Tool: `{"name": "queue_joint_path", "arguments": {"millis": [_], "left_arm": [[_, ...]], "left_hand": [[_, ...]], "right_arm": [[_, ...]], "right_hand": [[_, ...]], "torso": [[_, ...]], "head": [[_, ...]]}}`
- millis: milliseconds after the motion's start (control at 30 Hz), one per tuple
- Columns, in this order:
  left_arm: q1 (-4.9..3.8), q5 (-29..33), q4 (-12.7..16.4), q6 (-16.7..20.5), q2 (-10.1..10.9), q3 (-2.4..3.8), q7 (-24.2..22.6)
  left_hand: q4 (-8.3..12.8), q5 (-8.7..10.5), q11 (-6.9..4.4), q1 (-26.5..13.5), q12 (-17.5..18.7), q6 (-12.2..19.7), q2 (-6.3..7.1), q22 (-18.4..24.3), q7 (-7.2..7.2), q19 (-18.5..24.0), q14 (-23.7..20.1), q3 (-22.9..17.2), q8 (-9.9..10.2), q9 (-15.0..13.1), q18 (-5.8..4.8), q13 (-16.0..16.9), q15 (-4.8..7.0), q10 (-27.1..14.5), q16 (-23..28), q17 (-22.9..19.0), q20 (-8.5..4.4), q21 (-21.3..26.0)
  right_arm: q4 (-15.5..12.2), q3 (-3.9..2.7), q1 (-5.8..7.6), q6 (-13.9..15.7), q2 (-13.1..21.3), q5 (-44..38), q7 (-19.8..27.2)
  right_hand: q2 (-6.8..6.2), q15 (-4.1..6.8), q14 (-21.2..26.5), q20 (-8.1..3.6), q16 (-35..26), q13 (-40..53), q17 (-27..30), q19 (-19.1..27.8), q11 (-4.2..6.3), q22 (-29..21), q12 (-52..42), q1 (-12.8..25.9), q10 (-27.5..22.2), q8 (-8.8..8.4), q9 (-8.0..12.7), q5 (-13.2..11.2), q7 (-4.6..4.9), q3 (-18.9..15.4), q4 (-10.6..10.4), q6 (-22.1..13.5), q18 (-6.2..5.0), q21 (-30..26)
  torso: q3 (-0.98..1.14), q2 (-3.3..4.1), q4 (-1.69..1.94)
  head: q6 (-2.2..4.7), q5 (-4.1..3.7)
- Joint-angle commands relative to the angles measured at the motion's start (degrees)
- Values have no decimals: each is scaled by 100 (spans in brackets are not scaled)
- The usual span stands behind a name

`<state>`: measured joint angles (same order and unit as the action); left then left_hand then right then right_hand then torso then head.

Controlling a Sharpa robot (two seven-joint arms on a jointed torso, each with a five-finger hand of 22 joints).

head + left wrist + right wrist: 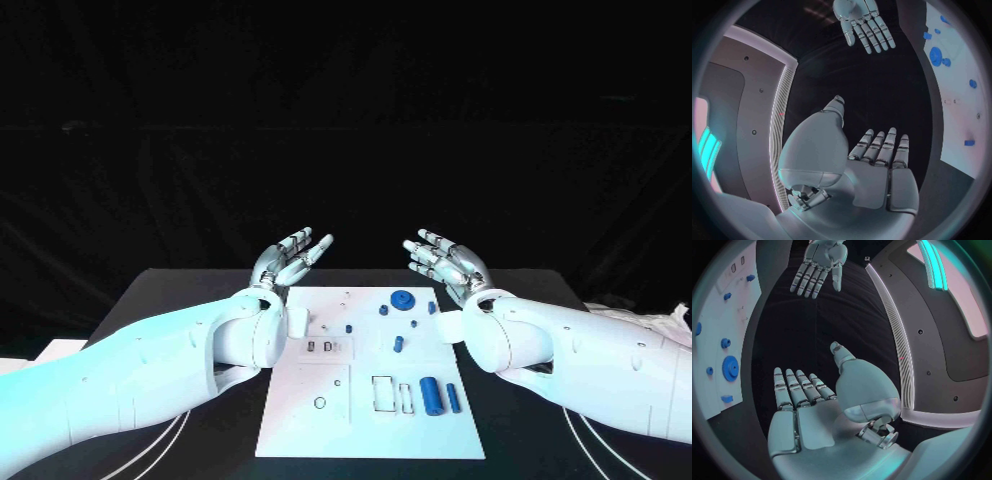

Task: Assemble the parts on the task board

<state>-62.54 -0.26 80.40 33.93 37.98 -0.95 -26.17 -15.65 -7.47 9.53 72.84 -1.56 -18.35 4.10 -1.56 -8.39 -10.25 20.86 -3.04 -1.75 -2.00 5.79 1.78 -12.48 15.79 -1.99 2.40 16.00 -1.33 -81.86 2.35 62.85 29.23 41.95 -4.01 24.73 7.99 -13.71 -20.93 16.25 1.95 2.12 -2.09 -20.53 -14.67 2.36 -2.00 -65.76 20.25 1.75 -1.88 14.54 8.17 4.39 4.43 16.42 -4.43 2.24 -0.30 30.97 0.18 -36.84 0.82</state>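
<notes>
The white task board (372, 430) lies flat in the middle of the black table. On it sit small blue parts: a round gear (402, 298) near the far edge, a short peg (398, 343), and two cylinders lying flat toward the near right. My left hand (289, 257) is raised above the board's far left corner, fingers spread, holding nothing. My right hand (446, 261) is raised above the far right corner, also spread and empty. In the left wrist view my left hand (873, 165) has flat fingers; the right wrist view has the right hand (811, 400) the same.
The black table (173, 300) extends on both sides of the board. White crumpled material (656, 322) lies at the table's right edge. A white object (51, 350) sits off the left edge. Blue parts on the board (731, 367) appear beside my right hand.
</notes>
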Motion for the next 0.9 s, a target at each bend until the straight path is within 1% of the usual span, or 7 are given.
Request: {"name": "queue_joint_path", "arguments": {"millis": [33,133,267,333,367,633,900], "left_arm": [[-11,-106,-14,-457,-15,2,82],[-11,-106,-14,-457,-15,2,82],[-11,-106,-14,-457,-15,2,82],[-11,-106,-14,-457,-15,2,82],[-12,-156,-12,-633,96,1,-48],[-18,-206,176,-745,231,2,7],[-44,-213,549,-784,484,16,50]], "left_hand": [[-62,-30,84,274,-50,-203,-83,-35,-384,-148,270,-29,-51,-23,45,28,-51,228,-75,37,91,-81],[-11,-19,245,315,-137,-696,-210,-123,-510,-672,1074,-20,-140,-75,122,79,-86,800,-249,131,68,-237],[98,-15,372,403,-428,-1870,-357,-495,-613,-2729,2679,29,-365,-177,338,199,98,2484,-740,321,62,-986],[144,-15,288,428,-552,-2419,-409,-585,-611,-3190,3121,71,-449,-208,448,225,225,3221,-903,388,38,-1231],[161,-15,243,436,-583,-2724,-430,-617,-603,-3359,3292,90,-499,-227,466,223,276,3366,-963,427,19,-1319],[228,-13,25,460,-696,-3411,-534,-778,-455,-4248,4326,237,-583,-204,477,272,586,4144,-1386,878,-285,-1759],[265,-14,-50,498,-778,-3579,-569,-813,-405,-4477,4572,318,-588,-195,475,324,675,4390,-1514,1170,-378,-1853]], "right_arm": [[139,33,44,-1302,-54,-542,-377],[234,60,76,-1587,-88,-642,-460],[313,82,102,-1825,-116,-725,-529],[326,86,107,-1864,-120,-739,-541],[627,59,207,-862,-41,-3279,-459],[613,36,308,-586,56,-4516,-670],[529,17,474,-536,130,-5521,-1196]], "right_hand": [[100,59,-1618,42,236,111,-116,-1222,17,141,-217,-917,1501,160,-98,-633,834,261,622,1080,-314,279],[80,331,-3111,28,608,213,-224,-2348,241,283,-620,-1084,3055,365,-192,-661,686,367,844,2277,-577,646],[55,560,-3816,-130,713,143,-227,-2844,423,303,-680,-1088,3680,477,-219,-700,530,625,1093,3360,-627,844],[13,605,-3977,-181,662,137,-210,-2966,462,279,-602,-1002,3815,439,-197,-712,509,734,1163,3488,-621,867],[-15,615,-4034,-196,633,137,-203,-3005,480,265,-561,-963,3861,417,-190,-722,498,777,1182,3534,-621,869],[-272,800,-4648,-394,625,161,-292,-3502,619,261,-438,-784,4326,345,-207,-671,385,918,1171,3869,-622,1046],[-418,1010,-5266,-629,790,191,-536,-4019,765,373,-408,-780,4723,304,-210,-598,288,920,1161,4075,-619,1364]], "torso": [[0,0,0],[0,0,0],[0,0,0],[0,0,0],[-12,140,20],[10,286,80],[26,518,161]], "head": [[0,1],[0,1],[0,1],[0,1],[95,-155],[164,-196],[226,-249]]}}
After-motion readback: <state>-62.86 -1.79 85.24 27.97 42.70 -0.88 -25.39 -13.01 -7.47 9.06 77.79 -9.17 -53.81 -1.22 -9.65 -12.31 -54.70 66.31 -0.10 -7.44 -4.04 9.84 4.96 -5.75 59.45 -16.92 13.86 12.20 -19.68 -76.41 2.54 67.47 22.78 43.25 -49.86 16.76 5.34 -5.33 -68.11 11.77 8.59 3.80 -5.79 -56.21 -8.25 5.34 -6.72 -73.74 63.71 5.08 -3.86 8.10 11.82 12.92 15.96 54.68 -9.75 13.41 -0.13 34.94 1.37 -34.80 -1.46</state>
